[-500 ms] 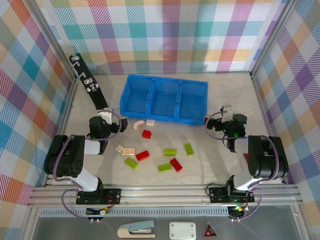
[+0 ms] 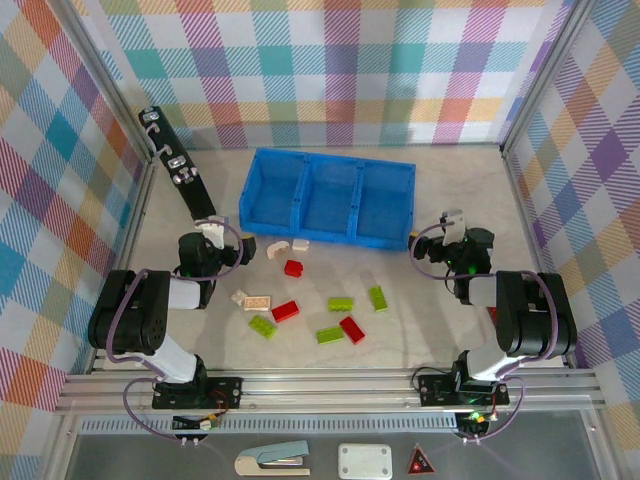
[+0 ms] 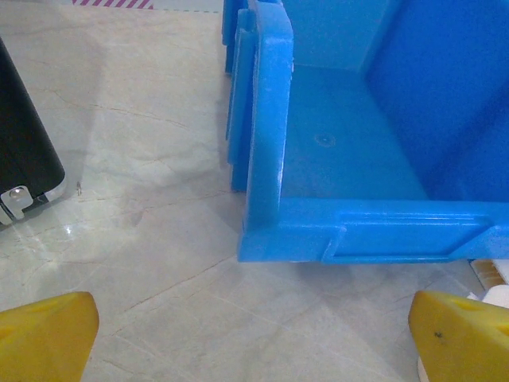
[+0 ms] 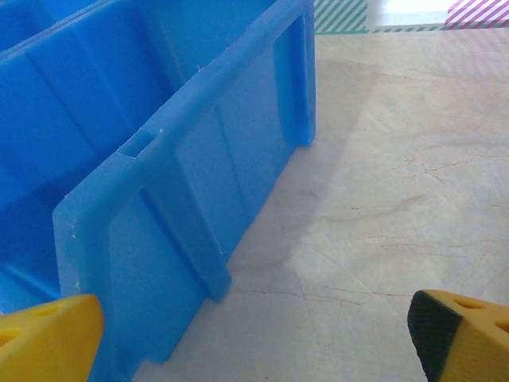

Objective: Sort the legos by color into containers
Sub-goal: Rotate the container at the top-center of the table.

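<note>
**Flanking the blue tray, both grippers stand open**

Seen from overhead, the blue tray [image 2: 330, 158] sits toward 12 o'clock on the table [image 2: 420, 300], its three containers [image 2: 331, 200] side by side. All the legos [image 2: 320, 305] lie loose on the table at 6 o'clock of the tray. Two white bricks [image 2: 276, 248] rest closest to its near-left corner, with a red brick [image 2: 293, 267] just past them toward 5 o'clock. Farther toward 6 o'clock a cream brick [image 2: 258, 300], two more red ones and four lime green bricks [image 2: 340, 304] lie scattered in a loose band.

The left gripper [image 2: 212, 232] hangs at 9 o'clock of the scatter, near the tray's left end. In its wrist view its yellow fingertips [image 3: 44, 338] are spread wide and empty, with the tray's corner at 12 o'clock.

The right gripper [image 2: 452, 222] hangs at 3 o'clock, just off the tray's right end. Its yellow pads [image 4: 461, 334] are likewise far apart and hold nothing, and the tray's outer wall rises at 10 o'clock.

A black bar [image 2: 175, 165] lies along the table's 10 o'clock edge.
</note>
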### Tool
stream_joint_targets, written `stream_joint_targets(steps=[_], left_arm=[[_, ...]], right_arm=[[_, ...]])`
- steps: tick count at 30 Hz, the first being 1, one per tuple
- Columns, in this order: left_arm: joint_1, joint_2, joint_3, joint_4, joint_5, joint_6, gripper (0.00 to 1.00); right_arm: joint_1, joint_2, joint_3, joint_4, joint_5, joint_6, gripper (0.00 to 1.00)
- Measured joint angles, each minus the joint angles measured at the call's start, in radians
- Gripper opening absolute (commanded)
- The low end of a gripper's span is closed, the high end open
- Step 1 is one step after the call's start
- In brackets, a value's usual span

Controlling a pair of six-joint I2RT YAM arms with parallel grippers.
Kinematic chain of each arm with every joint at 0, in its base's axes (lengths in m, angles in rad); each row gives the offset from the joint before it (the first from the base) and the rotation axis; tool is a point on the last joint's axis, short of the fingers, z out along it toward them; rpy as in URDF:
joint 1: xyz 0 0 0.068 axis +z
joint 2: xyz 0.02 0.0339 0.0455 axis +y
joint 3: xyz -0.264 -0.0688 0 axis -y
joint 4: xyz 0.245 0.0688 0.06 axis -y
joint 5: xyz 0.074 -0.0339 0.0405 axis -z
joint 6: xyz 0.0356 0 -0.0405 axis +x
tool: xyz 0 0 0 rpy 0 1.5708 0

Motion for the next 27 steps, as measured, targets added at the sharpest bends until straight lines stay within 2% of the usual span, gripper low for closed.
stream_joint_targets(steps=[19, 27], left_arm=[[0.0, 0.0, 0.0, 0.0, -0.001, 0.0, 1.0], [0.0, 0.0, 0.0, 0.0, -0.049, -0.006, 1.0]], right_arm=[[0.0, 0.0, 0.0, 0.0, -0.003, 0.0, 0.99], [0.0, 0.0, 0.0, 0.0, -0.003, 0.0, 0.99]])
